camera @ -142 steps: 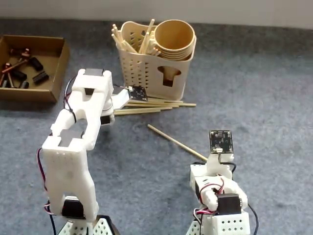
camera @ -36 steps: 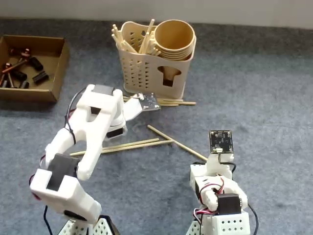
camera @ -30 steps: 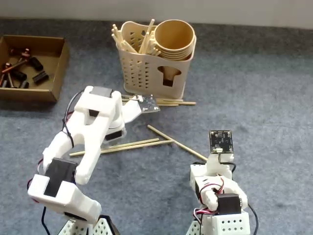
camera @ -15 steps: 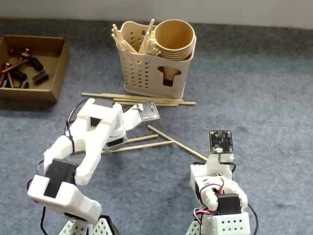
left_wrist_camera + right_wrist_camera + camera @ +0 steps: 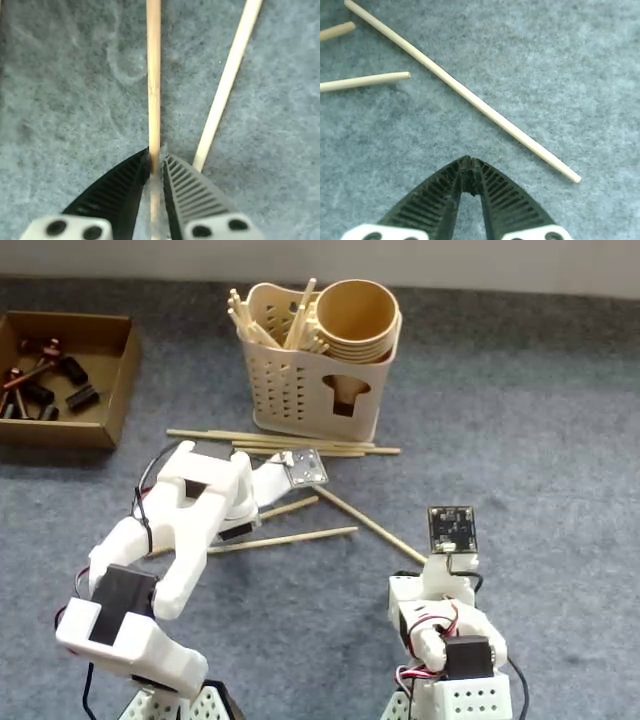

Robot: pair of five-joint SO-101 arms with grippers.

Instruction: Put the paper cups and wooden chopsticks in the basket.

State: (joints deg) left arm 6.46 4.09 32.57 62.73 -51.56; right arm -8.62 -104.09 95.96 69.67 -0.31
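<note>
Grey carpet [image 5: 540, 420] covers the table.

High view: the cream basket [image 5: 290, 390] stands at the far side, near the middle. Stacked paper cups [image 5: 357, 312] sit in its right compartment, and upright chopsticks [image 5: 262, 328] stand in its left one. A loose bundle [image 5: 290, 445] of chopsticks lies flat on the carpet just in front of the basket. A cardboard box [image 5: 60, 432] of small parts sits at the far left, well apart from the basket. The left arm [image 5: 175, 540] stretches from the near edge toward the loose bundle. The held chopstick [image 5: 292, 507] pokes out from under its wrist. The lower chopstick [image 5: 290, 539] lies near it on the carpet. The long chopstick [image 5: 368, 525] lies diagonally between the two arms. The right arm [image 5: 447, 625] sits folded at the near edge.

Left wrist view: the left gripper [image 5: 156, 159] has its fingers pinched onto the held chopstick [image 5: 153, 75], the gap no wider than the stick. The stick runs straight out from the tips over the carpet. The lower chopstick [image 5: 227, 85] lies beside it, angled away. One end is close to a finger; contact cannot be told.

Right wrist view: the right gripper [image 5: 468, 167] has its fingers pressed together with nothing between them, above bare carpet. The long chopstick [image 5: 462, 92] crosses just beyond the tips, apart from them. The ends of the lower chopstick [image 5: 370, 80] and the held chopstick [image 5: 335, 31] show farther off.
</note>
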